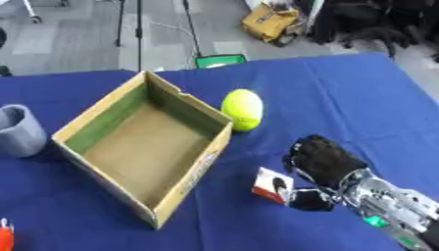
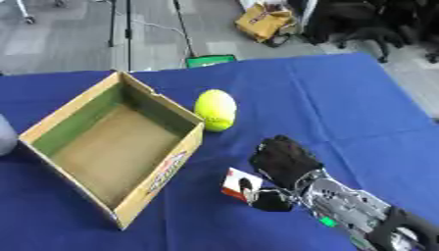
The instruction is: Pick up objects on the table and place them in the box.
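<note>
Blue cloth covers the desk (image 1: 343, 98), and on it stands an open cardboard box (image 1: 146, 147), turned at an angle so that one corner points toward the robot. The box has nothing inside; its inner walls look greenish and its floor is brown.

Just beside the far right wall of the box lies a yellow-green ball (image 1: 243, 109), like a tennis ball. It is very near the box wall, but I cannot tell if it touches it.

The right hand (image 1: 322, 159) comes in from the lower right corner. It is black, with a silver wrist behind it, and it is low over the cloth, to the right of the box. Its fingers are curled downward, and its thumb (image 1: 310, 201) sits against the right edge of a small white and red card or packet (image 1: 273, 185). This small thing stands tilted on the cloth, between the hand and the near right wall of the box, apart from the box. The hand seems to pinch it at that edge.

At the left edge of the left eye view stands a grey cup (image 1: 19, 131), upright, near the box but apart from it. In the lower left corner a small red-orange thing (image 1: 5, 238) shows only partly.
</note>
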Available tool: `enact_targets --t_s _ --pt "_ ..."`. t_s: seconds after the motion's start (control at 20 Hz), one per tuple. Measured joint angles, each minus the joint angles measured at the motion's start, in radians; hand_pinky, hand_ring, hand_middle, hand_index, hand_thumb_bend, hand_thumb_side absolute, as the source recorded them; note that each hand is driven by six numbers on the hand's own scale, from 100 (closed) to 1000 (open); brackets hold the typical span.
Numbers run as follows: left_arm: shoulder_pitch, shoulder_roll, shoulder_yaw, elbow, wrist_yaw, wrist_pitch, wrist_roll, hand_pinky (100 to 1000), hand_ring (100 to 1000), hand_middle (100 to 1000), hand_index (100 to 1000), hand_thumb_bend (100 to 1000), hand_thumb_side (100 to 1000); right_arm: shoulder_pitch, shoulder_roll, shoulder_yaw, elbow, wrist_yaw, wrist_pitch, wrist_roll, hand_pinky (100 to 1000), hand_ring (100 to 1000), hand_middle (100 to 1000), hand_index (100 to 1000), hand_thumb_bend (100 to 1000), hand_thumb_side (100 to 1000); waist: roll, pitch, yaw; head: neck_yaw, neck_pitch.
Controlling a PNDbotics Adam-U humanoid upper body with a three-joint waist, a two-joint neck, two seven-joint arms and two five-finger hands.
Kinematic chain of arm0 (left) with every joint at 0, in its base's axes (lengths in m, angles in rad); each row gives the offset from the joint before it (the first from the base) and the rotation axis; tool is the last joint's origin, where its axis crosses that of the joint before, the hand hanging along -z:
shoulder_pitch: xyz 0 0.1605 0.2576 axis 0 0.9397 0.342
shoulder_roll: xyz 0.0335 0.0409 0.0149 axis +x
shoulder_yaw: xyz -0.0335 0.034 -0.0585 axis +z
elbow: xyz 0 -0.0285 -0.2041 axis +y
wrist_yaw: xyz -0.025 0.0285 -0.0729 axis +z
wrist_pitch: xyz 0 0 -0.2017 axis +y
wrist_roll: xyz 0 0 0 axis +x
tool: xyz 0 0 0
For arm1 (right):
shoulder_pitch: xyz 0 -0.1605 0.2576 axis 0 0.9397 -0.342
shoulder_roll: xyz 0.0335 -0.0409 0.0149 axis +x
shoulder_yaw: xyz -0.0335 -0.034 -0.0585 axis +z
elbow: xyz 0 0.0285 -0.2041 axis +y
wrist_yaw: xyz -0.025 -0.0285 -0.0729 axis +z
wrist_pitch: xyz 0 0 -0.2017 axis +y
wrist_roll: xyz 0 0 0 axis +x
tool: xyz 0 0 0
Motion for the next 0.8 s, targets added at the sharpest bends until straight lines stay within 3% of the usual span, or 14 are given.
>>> enact_targets --t_s 0.4,0.8 --pt "0.000 0.000 0.000 0.000 0.000 0.000 0.000 930 890 874 943 100 1000 -0.008 -0.003 0.000 -0.002 0.000 0.011 -0.026 801 710 265 520 128 695 0.000 0.000 0.000 -0.005 0.000" --pt "0.000 0.000 0.000 0.000 0.000 0.002 -0.002 930 889 875 942 100 1000 -0.017 -0.019 -0.012 -0.032 -0.001 0.033 -0.049 795 690 234 488 100 691 0.001 0.000 -0.001 -0.006 0.000"
